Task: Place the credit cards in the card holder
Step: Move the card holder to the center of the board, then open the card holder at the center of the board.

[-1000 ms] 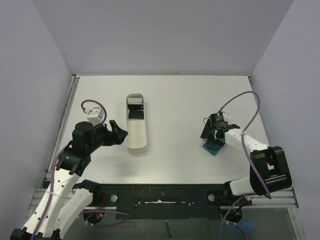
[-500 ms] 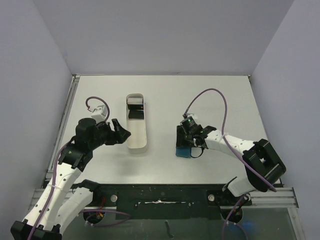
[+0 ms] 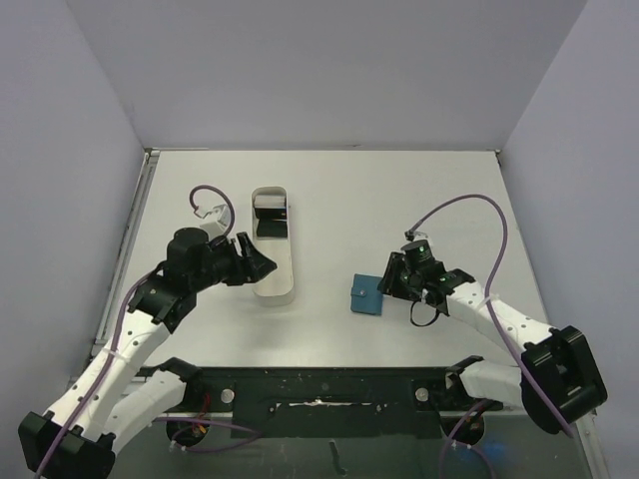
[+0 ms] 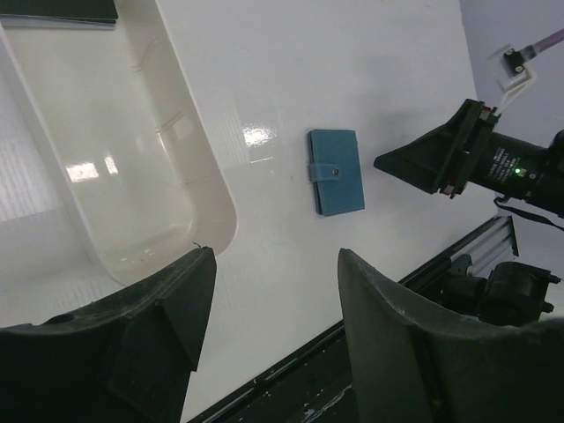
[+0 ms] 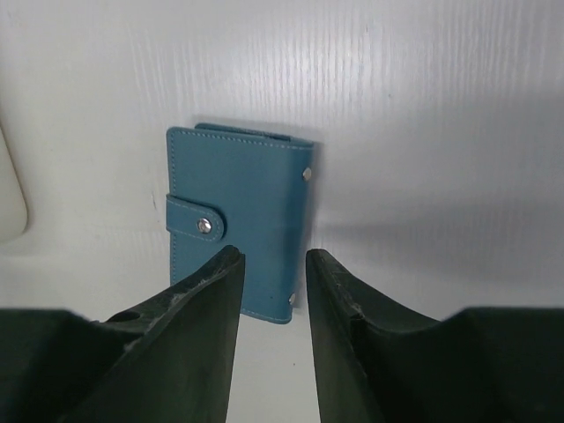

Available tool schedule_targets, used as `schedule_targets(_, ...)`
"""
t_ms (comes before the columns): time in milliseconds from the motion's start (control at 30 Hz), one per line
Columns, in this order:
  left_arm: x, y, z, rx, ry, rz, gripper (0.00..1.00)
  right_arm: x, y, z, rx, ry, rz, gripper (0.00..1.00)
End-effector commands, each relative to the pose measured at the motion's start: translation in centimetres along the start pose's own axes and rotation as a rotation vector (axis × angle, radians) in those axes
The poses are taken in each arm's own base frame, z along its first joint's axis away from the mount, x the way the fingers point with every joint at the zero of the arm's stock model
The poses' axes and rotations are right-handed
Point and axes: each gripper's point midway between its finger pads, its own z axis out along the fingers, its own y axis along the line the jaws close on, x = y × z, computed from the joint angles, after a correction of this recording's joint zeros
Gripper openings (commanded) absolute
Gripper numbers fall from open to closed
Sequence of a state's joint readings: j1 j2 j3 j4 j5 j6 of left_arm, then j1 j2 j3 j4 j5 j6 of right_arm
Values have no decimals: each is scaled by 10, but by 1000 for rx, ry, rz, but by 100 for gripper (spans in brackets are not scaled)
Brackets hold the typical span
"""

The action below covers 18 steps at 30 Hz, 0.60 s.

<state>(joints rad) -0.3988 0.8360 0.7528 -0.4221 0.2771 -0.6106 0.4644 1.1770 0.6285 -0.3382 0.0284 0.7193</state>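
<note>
The card holder (image 3: 366, 295) is a closed teal-blue wallet lying flat on the white table, its tab snapped shut (image 5: 204, 226). My right gripper (image 3: 392, 279) hovers just to its right, apart from it, open by a narrow gap with nothing between its fingers (image 5: 271, 257). The credit cards (image 3: 270, 225) show as a black stack at the far end of the long white tray (image 3: 272, 292). My left gripper (image 3: 262, 264) is at the tray's near left side, open and empty (image 4: 275, 264). The left wrist view shows the tray (image 4: 132, 176), the cards' edge (image 4: 57, 9) and the card holder (image 4: 336, 172).
A black rail (image 3: 319, 384) runs along the table's near edge, between the arm bases. Lilac walls close off the table at the back and on both sides. The right arm's cable (image 3: 469, 205) loops above the table.
The right gripper slid the card holder leftward across the table, then drew back to the right and left it lying there. The left gripper moved right toward the tray. Both jaws have narrowed.
</note>
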Motion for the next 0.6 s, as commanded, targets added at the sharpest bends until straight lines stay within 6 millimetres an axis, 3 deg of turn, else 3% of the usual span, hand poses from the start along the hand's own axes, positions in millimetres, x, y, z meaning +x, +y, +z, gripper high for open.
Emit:
schedule_targets(0,-24,-36,-1,90,-74,16,55,2,15,5,-102,-9,61,35)
schedule_targets(467,-8,-52,9,116,-51,2,49,26,6,36,-130,39,147,35)
schedule_targets(567,1,-52,18,96,-24,-1,47,25,8,35,-145,36,136,23)
